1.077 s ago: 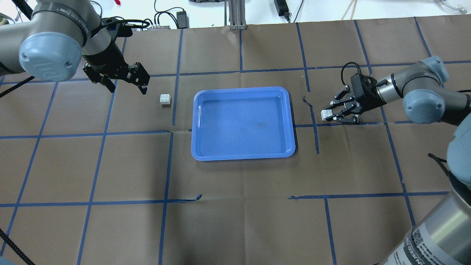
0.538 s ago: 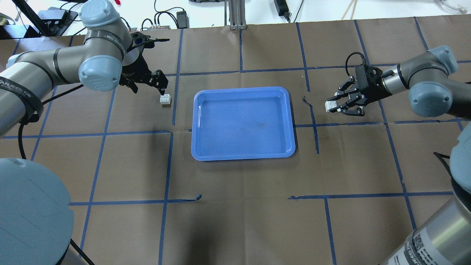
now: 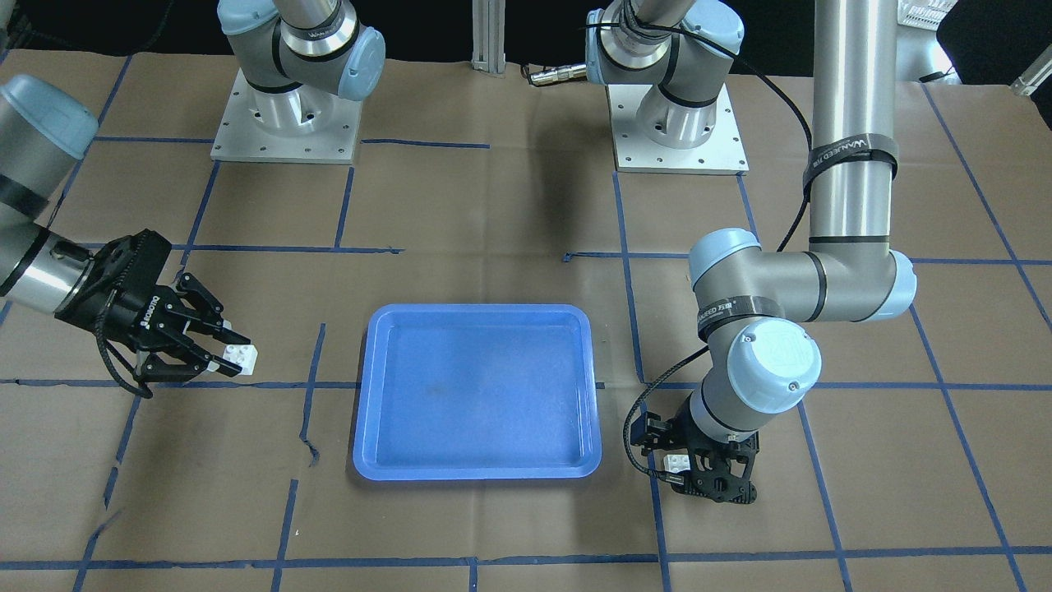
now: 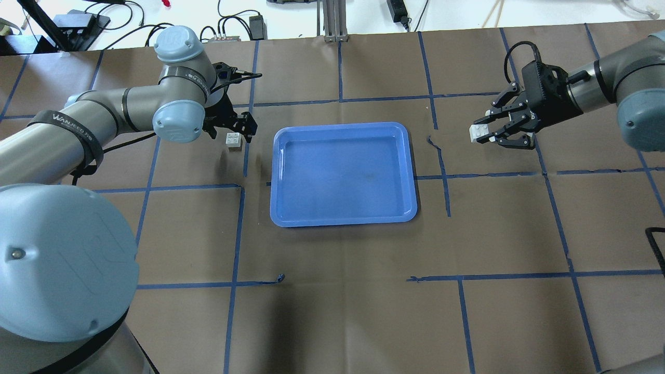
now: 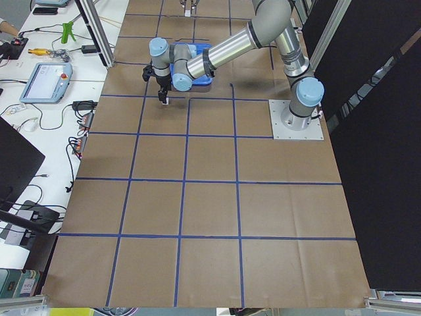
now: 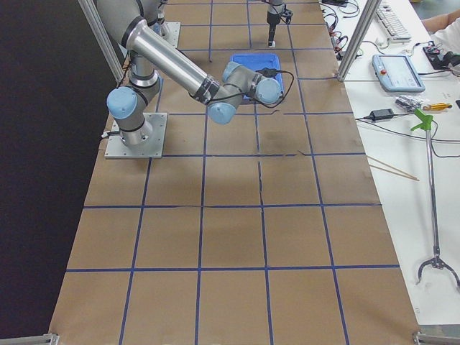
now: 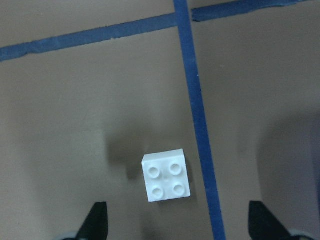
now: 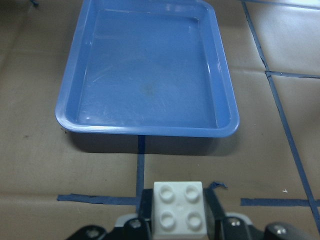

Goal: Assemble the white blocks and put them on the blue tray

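Block one (image 8: 178, 207), white, sits pinched in the right gripper (image 4: 486, 133), at 3 o'clock from the blue tray (image 8: 145, 129). Past the tray, at 9 o'clock, block two (image 7: 166, 175) lies on the desk (image 7: 75, 100) under the wide-open left gripper (image 7: 181, 222). It looks a bit crooked, so the fingers could twist it or knock it away when they close, I think.

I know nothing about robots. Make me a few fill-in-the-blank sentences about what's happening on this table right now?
1. The right gripper grips one white block, which shows ____ studs on top.
2. The other white block lies on the table, beneath the ____ left gripper.
3. The blue tray holds ____ blocks.

Missing words: four; open; no
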Controlling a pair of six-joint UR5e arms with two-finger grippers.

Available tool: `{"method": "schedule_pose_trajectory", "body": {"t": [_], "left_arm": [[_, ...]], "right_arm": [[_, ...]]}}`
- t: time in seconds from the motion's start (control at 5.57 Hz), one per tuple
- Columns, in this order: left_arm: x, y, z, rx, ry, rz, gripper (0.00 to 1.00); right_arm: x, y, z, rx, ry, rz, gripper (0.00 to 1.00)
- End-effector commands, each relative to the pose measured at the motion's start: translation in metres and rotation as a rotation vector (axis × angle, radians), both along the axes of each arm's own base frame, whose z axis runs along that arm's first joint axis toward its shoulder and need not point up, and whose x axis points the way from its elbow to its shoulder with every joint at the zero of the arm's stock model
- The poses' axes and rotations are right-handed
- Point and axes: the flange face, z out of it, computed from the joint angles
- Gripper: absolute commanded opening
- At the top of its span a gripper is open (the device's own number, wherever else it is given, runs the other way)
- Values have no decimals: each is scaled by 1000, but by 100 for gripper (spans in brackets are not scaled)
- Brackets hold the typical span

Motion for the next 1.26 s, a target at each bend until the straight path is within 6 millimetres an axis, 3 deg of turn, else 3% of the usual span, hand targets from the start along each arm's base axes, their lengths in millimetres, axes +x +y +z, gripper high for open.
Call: {"method": "schedule_pose_trajectory", "body": {"t": [0.0,0.18,0.36,0.54,0.72,0.9,1.08], "left_arm": [[0,-5,-14,-18,-5,-3,74],[0,-4,-11,-19,-3,-8,25],[0,-5,-11,-21,-4,-10,5],[0,-4,2,-40,-9,-49,0],[-2,11,33,-63,-23,-246,0],[-19,17,54,-96,-42,-519,0],[-70,30,72,-132,-58,-793,0]], "right_arm": [[8,18,-2,9,-14,0,18],[8,18,-2,9,-14,-1,18],[8,18,-2,10,-14,-2,18],[8,17,-2,10,-12,-2,18],[8,18,-2,14,-15,-2,18],[9,18,-3,17,-20,-3,18],[9,18,-2,16,-21,-3,18]]}}
